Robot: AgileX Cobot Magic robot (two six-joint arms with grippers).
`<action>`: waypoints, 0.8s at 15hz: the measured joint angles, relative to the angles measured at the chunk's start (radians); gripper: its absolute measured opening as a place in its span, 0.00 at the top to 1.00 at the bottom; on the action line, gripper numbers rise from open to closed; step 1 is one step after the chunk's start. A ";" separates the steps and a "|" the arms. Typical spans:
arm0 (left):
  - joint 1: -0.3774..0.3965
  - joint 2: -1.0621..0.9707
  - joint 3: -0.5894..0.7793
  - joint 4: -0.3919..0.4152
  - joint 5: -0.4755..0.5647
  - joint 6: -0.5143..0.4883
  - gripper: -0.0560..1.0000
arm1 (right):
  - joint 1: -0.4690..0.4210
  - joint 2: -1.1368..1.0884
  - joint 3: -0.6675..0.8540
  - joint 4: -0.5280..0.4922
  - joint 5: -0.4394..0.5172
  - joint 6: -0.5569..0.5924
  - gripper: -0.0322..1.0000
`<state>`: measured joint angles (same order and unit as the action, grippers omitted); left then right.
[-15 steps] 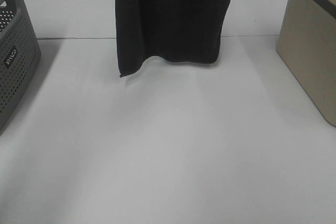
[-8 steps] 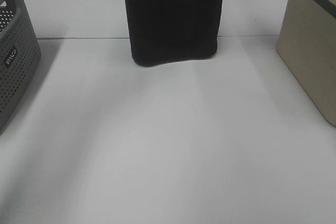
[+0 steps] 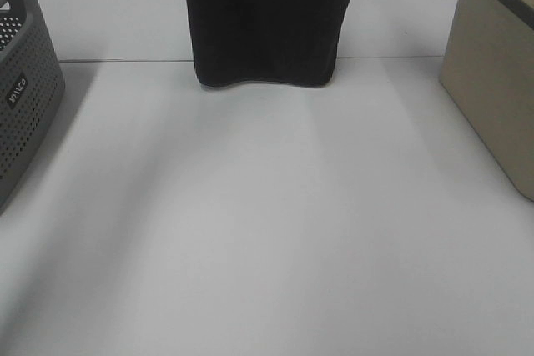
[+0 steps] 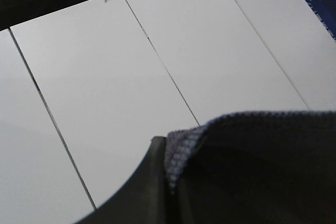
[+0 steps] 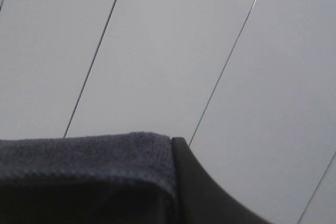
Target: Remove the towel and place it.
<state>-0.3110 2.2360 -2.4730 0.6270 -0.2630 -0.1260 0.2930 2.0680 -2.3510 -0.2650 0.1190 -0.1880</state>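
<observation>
The towel (image 3: 265, 18) is very dark navy-black terry cloth. In the exterior high view it hangs straight down from above the top edge, at the middle back of the white table (image 3: 267, 231), with its bottom hem just above the tabletop. Neither gripper shows in that view. In the left wrist view my left gripper (image 4: 169, 157) shows one dark finger (image 4: 152, 187) pressed against the towel's hemmed corner (image 4: 252, 166). In the right wrist view my right gripper (image 5: 171, 153) shows one dark finger (image 5: 202, 192) against the other towel corner (image 5: 84, 177). The second finger of each is hidden by cloth.
A grey perforated laundry basket (image 3: 21, 97) stands at the left edge of the table. A beige box with a dark rim (image 3: 492, 81) stands at the right edge. A seam crosses the table (image 3: 100, 61) behind the towel's hem.
The towel's lower hem has risen and pulled back toward the far side. Its drooping lower left corner has drawn in, so the hem now hangs nearly level.
</observation>
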 joint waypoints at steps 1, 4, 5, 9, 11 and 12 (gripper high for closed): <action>0.010 0.000 -0.001 0.000 0.000 0.000 0.95 | 0.000 0.001 0.000 0.004 -0.029 0.000 0.95; 0.024 0.002 -0.001 -0.001 0.000 0.000 0.95 | 0.000 0.005 0.000 0.011 -0.051 0.000 0.95; 0.024 0.003 -0.001 -0.001 0.000 0.000 0.95 | 0.000 0.008 0.000 0.015 -0.050 0.000 0.95; 0.046 0.003 -0.001 -0.063 -0.009 0.000 0.95 | 0.000 0.016 0.000 0.027 -0.079 0.000 0.95; 0.055 0.003 -0.001 -0.076 -0.015 0.000 0.95 | 0.000 0.016 0.000 0.029 -0.087 0.000 0.95; 0.056 0.003 -0.001 -0.077 -0.018 0.000 0.95 | 0.000 0.016 0.000 0.029 -0.092 0.000 0.95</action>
<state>-0.2550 2.2390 -2.4740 0.5500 -0.2810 -0.1260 0.2930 2.0840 -2.3510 -0.2360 0.0270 -0.1880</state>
